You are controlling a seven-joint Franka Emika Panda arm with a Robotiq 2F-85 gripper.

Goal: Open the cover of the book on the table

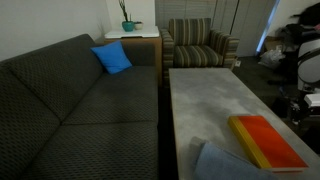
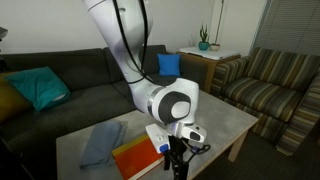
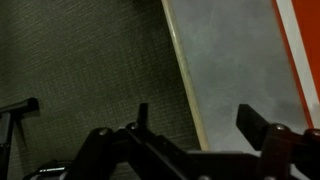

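Exterior view first: the book, orange cover with a yellow edge, lies flat and shut near the close end of the grey counter. A blue-grey cloth is crumpled right beside it; I can't tell if they touch. The dark sofa runs along the left side. I can't make out the hand here.

Next exterior view: the white arm bends down over the counter. The hand hangs at the near edge, just beside the book's corner rather than over the cover. Cloth sits on the book's other side.

Wrist view: the hand has its two fingers spread apart with nothing between them. Below is mostly carpet and the counter's edge, and the book is only an orange sliver at the right of the shot.

What I'd worry about: the cover hasn't been touched yet and the hand looks lined up with the counter edge, not the book. Dropping straight down could knock a finger on that edge. And if a fingertip meets the book's side rather than slipping under the cover, I'd guess the whole book just slides into the cloth, still shut.
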